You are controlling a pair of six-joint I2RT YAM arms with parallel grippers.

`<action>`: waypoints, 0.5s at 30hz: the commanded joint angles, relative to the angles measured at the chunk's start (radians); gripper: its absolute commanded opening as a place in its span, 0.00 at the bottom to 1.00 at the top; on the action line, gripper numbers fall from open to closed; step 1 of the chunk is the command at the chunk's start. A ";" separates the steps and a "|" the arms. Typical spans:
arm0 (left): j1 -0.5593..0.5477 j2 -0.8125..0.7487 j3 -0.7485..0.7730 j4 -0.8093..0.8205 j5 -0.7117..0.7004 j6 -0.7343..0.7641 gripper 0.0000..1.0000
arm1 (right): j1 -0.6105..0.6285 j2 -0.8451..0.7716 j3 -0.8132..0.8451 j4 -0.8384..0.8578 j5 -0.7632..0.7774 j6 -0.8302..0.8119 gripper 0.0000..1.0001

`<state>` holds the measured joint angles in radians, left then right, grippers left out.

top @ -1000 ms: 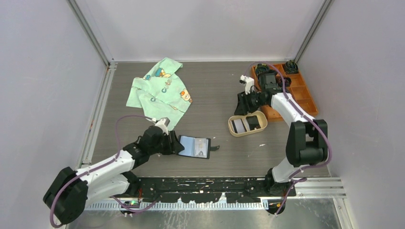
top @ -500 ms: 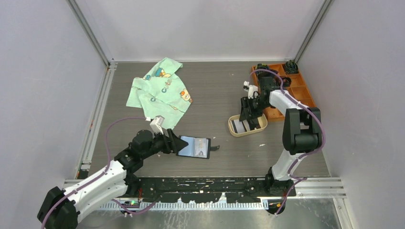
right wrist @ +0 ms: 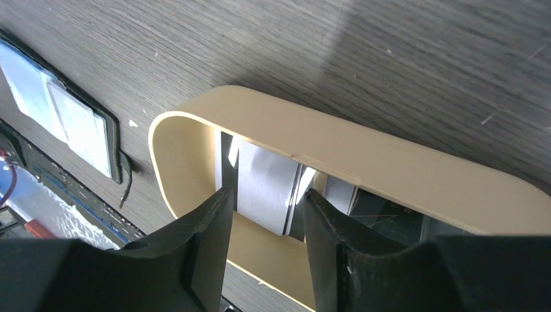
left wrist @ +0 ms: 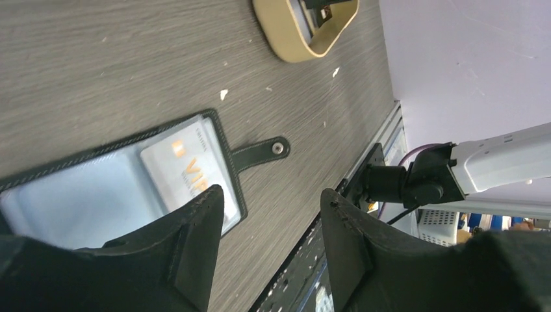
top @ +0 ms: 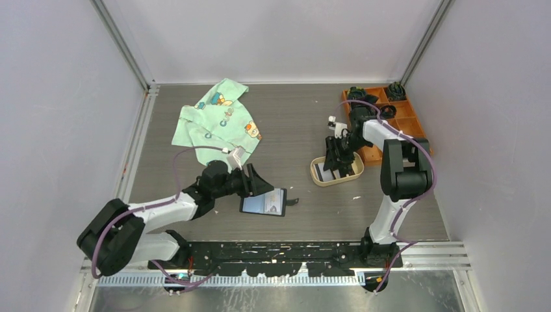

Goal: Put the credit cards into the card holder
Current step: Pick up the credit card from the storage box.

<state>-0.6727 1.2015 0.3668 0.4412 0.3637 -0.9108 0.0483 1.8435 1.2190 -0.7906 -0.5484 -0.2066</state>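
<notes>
Grey wood-grain desk [top: 292, 117]. Far left, green cartoon-print garment [top: 217, 123]; far right, orange compartment tray [top: 406, 123]. Just near-left of that, beige oval tray [top: 325, 184], right end effector [top: 338, 159] dipped inside, jaws partway apart astride a light grey credit card [right wrist: 266, 172]; cannot tell whether clamped. Near centre, black card holder [top: 266, 203] lying open and flat, left end effector [top: 260, 182] hovering over its far edge, jaws spread, nothing between. Inside, VIP card [left wrist: 188, 172] in the right half; snap tab [left wrist: 260, 153] sticking out right.

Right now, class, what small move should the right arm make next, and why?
Probably close the right gripper on the light grey card. Its fingers straddle that card inside the beige tray, apparently not yet clamped, and the card holder lies open, waiting.
</notes>
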 commanded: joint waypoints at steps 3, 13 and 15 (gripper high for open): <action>-0.051 0.131 0.139 0.133 0.011 0.021 0.56 | -0.008 -0.012 0.018 -0.027 0.008 0.004 0.49; -0.154 0.424 0.339 0.136 -0.047 0.014 0.54 | -0.016 -0.077 -0.018 0.016 0.078 -0.020 0.50; -0.169 0.474 0.384 0.123 -0.063 0.014 0.54 | -0.015 -0.067 -0.020 0.018 0.077 -0.022 0.50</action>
<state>-0.8131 1.6176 0.6640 0.5228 0.3389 -0.9081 0.0353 1.8099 1.1995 -0.7906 -0.4934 -0.2119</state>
